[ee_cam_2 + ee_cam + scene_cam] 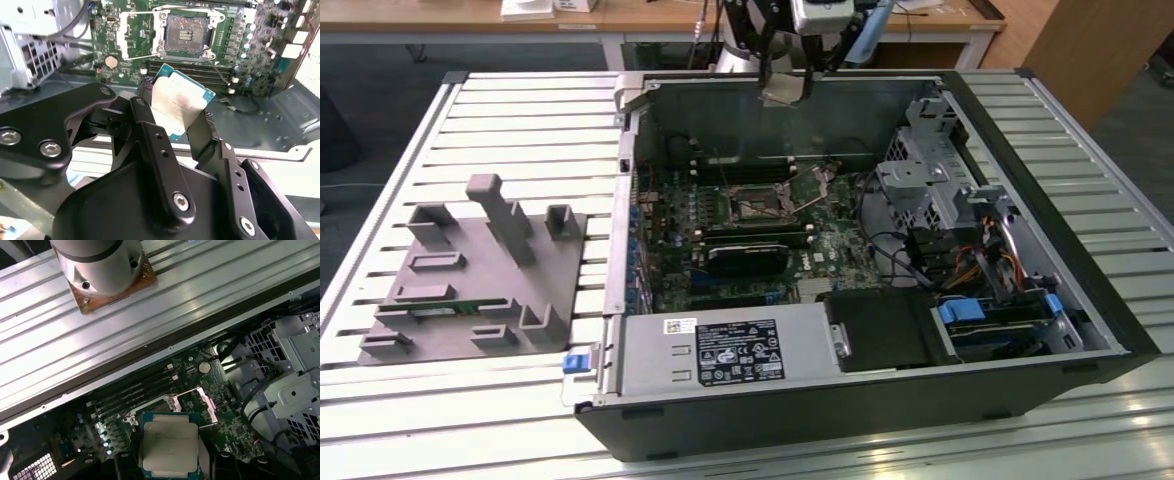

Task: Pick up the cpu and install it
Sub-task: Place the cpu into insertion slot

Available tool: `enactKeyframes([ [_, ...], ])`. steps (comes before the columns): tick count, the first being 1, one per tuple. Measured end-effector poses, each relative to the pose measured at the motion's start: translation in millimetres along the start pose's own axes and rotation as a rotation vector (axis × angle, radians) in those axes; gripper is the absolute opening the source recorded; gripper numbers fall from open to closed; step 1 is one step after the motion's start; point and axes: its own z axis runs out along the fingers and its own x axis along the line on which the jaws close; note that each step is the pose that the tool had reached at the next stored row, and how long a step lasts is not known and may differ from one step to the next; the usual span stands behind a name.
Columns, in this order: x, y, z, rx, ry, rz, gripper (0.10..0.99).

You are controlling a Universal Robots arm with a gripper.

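My gripper hangs over the far wall of the open computer case, shut on the cpu. In both wrist views the cpu is a thin square chip with a silver-grey metal top and a green edge. A black finger presses on each side of it. Below it, on the green motherboard, the black square socket lies bare with its metal load frame swung open. The chip is well above the socket and does not touch the board.
A grey holder fixture with a green memory stick lies on the slatted table at the exterior view's left. Inside the case are a power supply, a metal drive cage and cables. The arm's base stands behind the case.
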Motion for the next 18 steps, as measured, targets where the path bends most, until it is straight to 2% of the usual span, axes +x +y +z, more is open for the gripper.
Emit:
enactKeyframes([
  [18, 0.0, -0.3, 3.1, -0.001, -0.0369, 0.325, 0.529],
])
